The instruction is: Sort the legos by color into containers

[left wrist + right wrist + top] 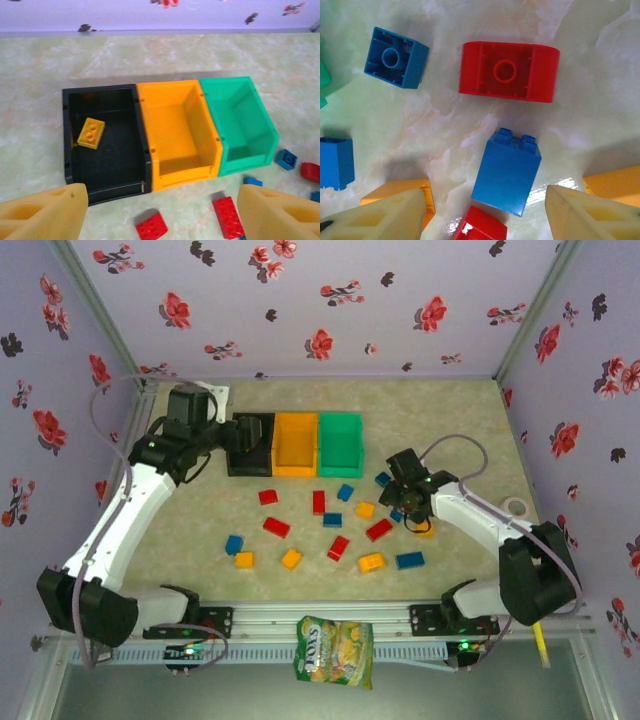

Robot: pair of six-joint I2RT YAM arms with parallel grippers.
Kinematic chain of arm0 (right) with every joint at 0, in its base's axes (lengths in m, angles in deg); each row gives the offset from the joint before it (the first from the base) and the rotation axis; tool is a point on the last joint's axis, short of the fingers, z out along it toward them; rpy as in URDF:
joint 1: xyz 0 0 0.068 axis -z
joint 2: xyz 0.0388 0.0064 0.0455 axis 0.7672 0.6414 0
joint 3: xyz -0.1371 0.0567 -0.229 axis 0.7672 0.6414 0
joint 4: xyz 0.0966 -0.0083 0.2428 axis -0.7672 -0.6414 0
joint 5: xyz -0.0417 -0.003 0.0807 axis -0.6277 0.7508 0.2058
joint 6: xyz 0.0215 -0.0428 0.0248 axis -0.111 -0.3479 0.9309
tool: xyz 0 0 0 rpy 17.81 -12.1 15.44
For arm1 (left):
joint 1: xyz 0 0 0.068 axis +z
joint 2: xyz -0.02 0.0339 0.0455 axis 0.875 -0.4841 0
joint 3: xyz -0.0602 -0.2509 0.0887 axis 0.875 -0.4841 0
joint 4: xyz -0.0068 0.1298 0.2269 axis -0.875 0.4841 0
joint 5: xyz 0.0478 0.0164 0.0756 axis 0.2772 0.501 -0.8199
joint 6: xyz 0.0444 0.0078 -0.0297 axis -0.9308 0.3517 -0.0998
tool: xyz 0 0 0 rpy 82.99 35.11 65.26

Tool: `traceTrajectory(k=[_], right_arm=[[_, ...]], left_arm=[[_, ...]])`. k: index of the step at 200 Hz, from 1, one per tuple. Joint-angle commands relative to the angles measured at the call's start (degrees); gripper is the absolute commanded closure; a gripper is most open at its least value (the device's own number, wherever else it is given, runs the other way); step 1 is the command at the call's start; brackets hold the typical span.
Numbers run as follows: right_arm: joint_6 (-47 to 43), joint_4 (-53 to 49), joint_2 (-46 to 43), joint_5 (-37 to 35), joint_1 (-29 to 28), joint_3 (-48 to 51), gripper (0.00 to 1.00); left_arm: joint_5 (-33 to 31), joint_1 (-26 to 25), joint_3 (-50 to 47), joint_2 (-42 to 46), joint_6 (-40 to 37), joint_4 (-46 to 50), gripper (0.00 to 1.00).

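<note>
The snack bag (335, 650) at the table's front edge carries a logo (dark letters on yellow). I can't make out the letters.

Three joined bins (296, 445) in a row, one brick (91, 133) lay in the leftmost, loose bricks (277, 527) scattered before them

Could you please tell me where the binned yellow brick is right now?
In the left wrist view, the yellow brick lies studs-up inside the black bin, near its left wall; that bin is leftmost, beside the orange bin.
</note>
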Motion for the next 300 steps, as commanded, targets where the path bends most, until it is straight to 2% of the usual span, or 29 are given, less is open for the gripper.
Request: traceTrajectory(k=[1,14,86,136,164,180,198,231,260,300], right_arm=[[1.9,2.1,2.4,-0.9,-0.2,0.3,0.36],[2.0,2.7,3.6,-0.4,-0.2,0.3,0.36],[2.0,4.0,7.0,-0.2,-0.2,0.9,0.39],[1.4,4.3,8.2,-0.2,-0.2,1.4,0.49],[0.2,3.3,8.0,-0.6,-0.2,0.8,0.58],[-1.8,1.8,7.6,-1.0,-0.2,-1.1,0.66],[-4.3,-0.5,6.6,-1.6,-0.3,-4.1,0.71],[-9.3,0.3,3.9,0.4,-1.1,-10.4,0.75],[-14.0,1.7,5.3,1.9,-4.3,-18.5,0.78],[-20.2,9.0,8.8,3.7,-7.8,-26.0,0.79]], left_arm=[[7.1,-0.7,-1.4,2.9,-3.3,-3.5,0.2],[10.0,-1.1,-1.6,3.5,-4.5,-3.2,0.2],[16.6,-5.1,-0.4,2.3,-9.0,1.2,0.23],[17.8,-7.2,0.3,0.3,-10.5,5.5,0.25],[18.5,-7.9,1.1,-1.1,-10.8,7.4,0.26],[18.5,-8.0,1.1,-1.2,-10.8,7.6,0.26],[18.4,-8.0,1.2,-1.2,-10.8,7.7,0.27],[18.5,-8.0,1.5,-1.1,-10.8,7.5,0.27],[18.0,-8.0,1.2,-0.9,-10.8,6.8,0.29],[17.2,-7.4,-5.9,1.6,-6.6,-2.3,0.3]])
